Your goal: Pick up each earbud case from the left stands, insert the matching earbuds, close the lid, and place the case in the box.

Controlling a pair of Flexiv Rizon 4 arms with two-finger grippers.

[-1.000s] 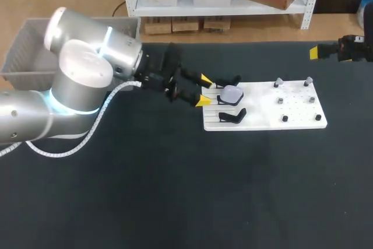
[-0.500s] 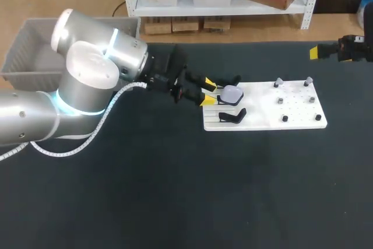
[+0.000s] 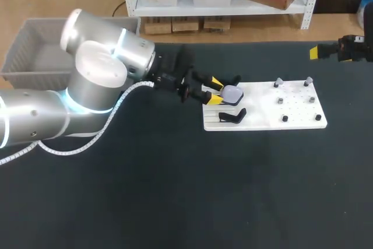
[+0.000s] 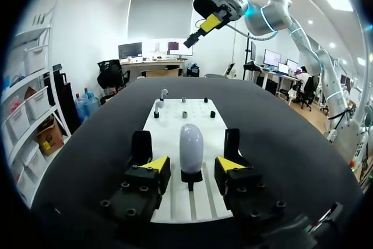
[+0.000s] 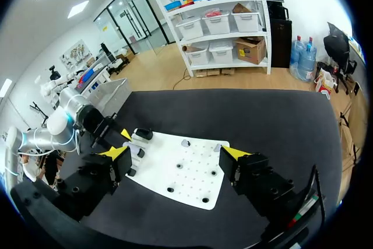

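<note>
This is a robotics lab: the left arm and the right arm, both jointed silver machines, are at a black table bearing a white drilled stand board.

The left arm is built of thick, rounded silver-grey segments with domed joint caps. A band of pale blue light rings one joint, and a second strip glows on the upper segment. A white ribbed cable runs along the outside to a black wrist. The left end effector has two blocky black fingers, dotted with small round screws and capped with bright yellow wedge tips. The right end effector looks alike: black blocks, yellow tips.
</note>
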